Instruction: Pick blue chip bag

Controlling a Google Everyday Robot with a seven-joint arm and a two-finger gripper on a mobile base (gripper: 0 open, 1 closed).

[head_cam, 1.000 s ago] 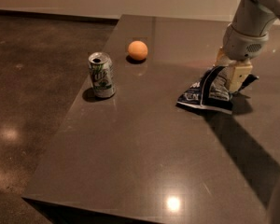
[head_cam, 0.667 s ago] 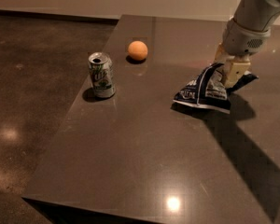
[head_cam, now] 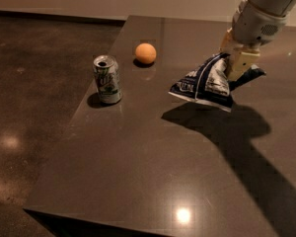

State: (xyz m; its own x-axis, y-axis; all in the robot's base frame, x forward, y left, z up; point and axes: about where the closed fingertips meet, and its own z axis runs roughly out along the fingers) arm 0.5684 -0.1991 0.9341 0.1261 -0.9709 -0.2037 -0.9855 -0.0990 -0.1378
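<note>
Presently on the counter (head_cam: 153,177), by item:
- gripper (head_cam: 237,69) – at the 2 o'clock end of the blue chip bag (head_cam: 202,84), jaws clamped on that crinkled end. It sits higher, and a little further toward 10 o'clock, than 0.7 s ago.
- blue chip bag – about 1 o'clock from the counter's middle, hanging tilted from the jaws with its low end toward 8 o'clock. Earlier it sat lower, against its shadow; now it is raised, and the shadow (head_cam: 212,125) spreads on the counter at 6 o'clock of it.
- soda can (head_cam: 107,79) – upright, 10 o'clock from the counter's middle, place unchanged.
- orange ball (head_cam: 145,53) – at 1 o'clock of the can, apart from it, place unchanged.
</note>
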